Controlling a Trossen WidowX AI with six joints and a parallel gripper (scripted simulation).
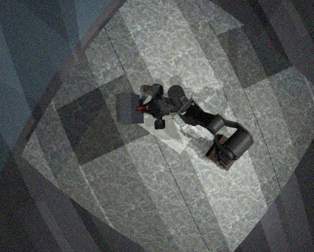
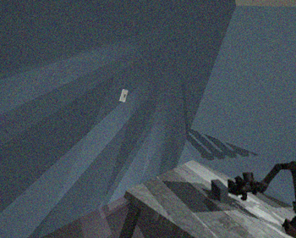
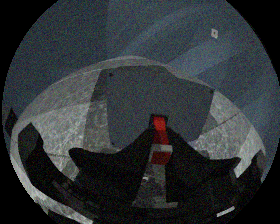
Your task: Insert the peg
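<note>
Peg, red, clamped in the end effector, tip up against the sloped panel face, apparently starting into the hole; hole's dark edge visible around the peg's tip. Held roughly square to the face, likely so the push runs along the hole's axis. Panel sits mid-tabletop, well apart from every edge. Room behind the arm for backing off; its base lies well apart from the panel.

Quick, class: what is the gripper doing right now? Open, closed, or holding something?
Gripper: closed on the red peg, whose far end points at the sloped panel.
</note>
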